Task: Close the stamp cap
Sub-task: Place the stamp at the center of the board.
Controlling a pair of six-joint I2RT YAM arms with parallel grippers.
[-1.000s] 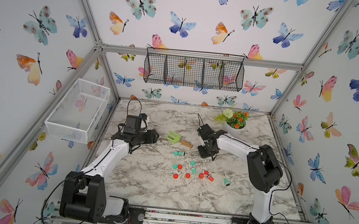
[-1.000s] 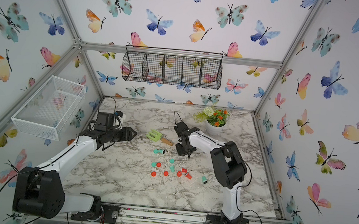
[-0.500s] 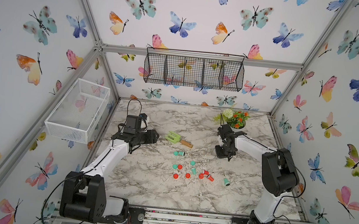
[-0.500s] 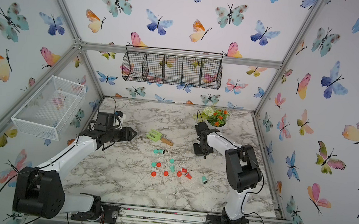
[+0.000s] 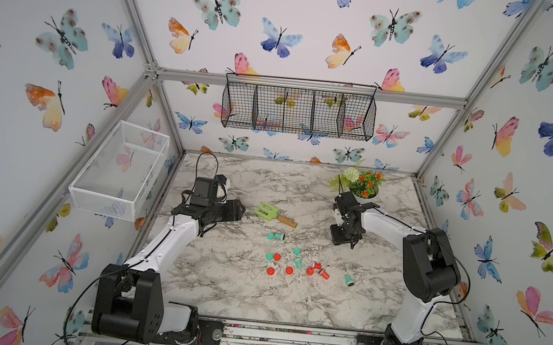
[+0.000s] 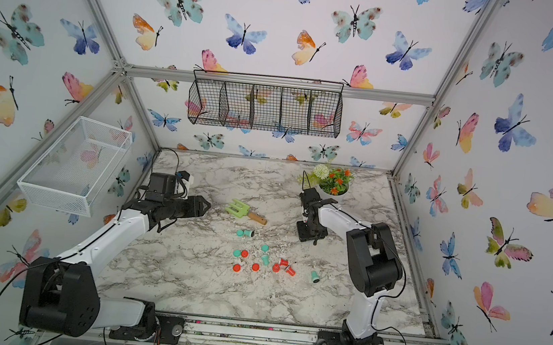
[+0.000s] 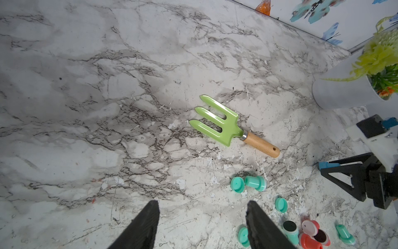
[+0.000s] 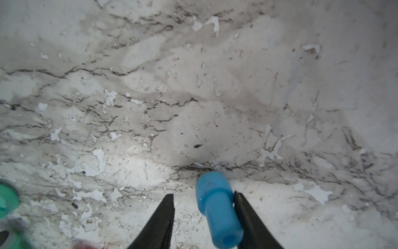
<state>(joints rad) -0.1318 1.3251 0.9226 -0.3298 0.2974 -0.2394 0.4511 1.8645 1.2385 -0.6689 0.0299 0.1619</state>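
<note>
Your right hand (image 8: 203, 194) is spread; the blue stamp (image 8: 215, 200) sits between its fingers (image 8: 252, 220), touching one, clear of the other, long axis along them, wide end toward the counter (image 8: 193, 86). Your left hand (image 7: 202, 202): spread, empty, well apart; right arm nearer.

Blue stamp (image 8: 217, 207) inside right pincer (image 8: 203, 194), teal and red stamps (image 5: 298, 262) scattered mid-table

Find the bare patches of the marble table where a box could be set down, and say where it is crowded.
Free: the wide near strip between the stamps and caps and the front rail; the back stretch behind the garden fork, beside the flower pot. Crowded: the middle, around those stamps.
</note>
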